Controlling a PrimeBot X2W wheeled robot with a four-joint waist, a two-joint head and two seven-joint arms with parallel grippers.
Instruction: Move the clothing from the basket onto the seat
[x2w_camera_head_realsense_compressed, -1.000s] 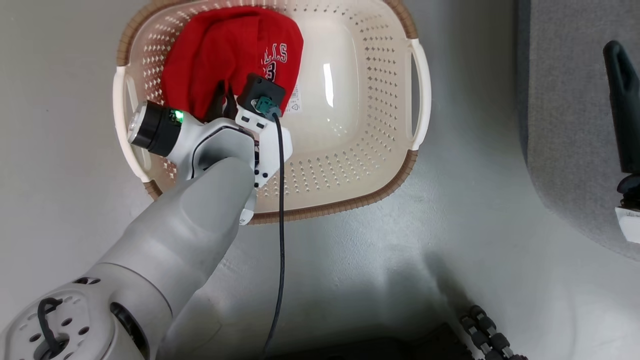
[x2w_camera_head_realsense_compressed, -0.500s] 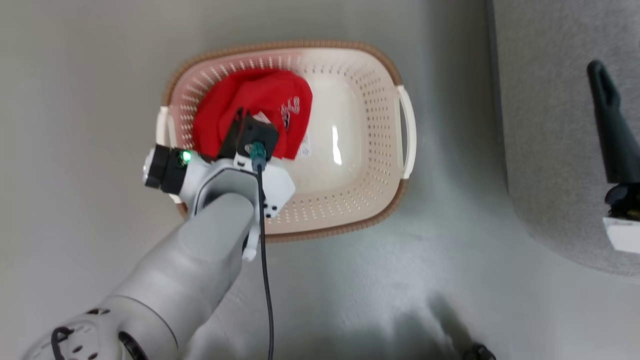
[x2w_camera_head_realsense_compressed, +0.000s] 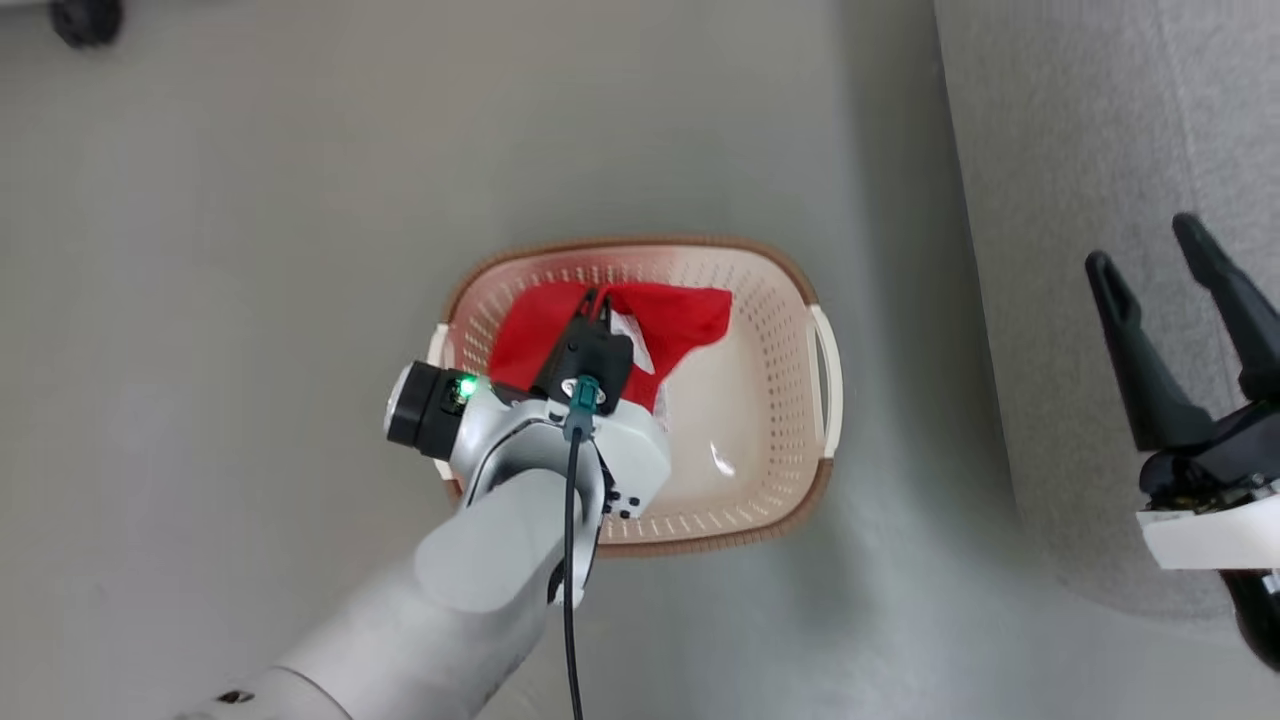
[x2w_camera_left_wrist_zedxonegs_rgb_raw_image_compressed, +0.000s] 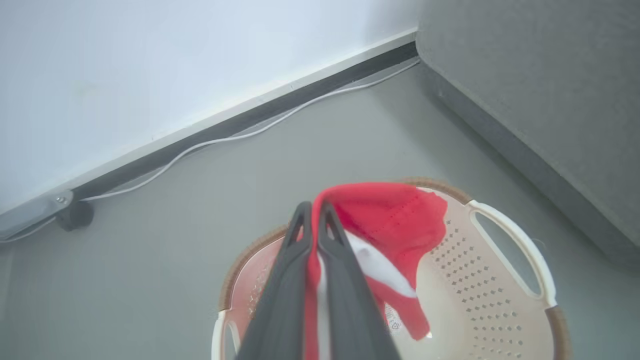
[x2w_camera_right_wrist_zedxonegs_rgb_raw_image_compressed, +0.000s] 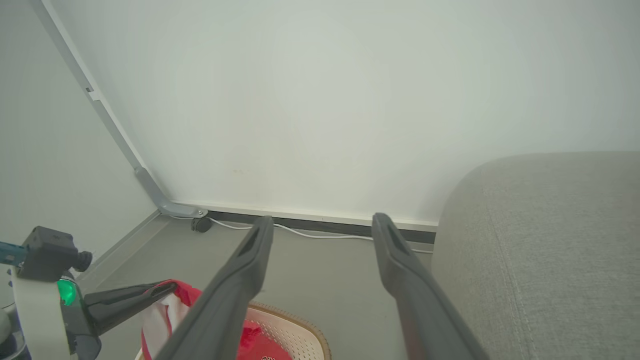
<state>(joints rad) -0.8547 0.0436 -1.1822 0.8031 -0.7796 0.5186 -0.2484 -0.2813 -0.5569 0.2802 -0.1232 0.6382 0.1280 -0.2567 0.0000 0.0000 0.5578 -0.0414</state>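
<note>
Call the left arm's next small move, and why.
Probably raise it straight up. The left end effector is shut on the red jersey, whose loose end hangs down inside the basket; clearing the rim first should avoid a snag before swinging right to the seat.

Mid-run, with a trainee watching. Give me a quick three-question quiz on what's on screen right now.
1. True or false: the left gripper is shut on the red jersey.
2. In the head view, on which side of the laundry basket is the grey sofa? A) the robot's left B) the robot's right C) underneath it
3. Fill in: the right gripper has its fingers ___, with nothing between them.
Key: 1 true; 2 B; 3 open.
</note>
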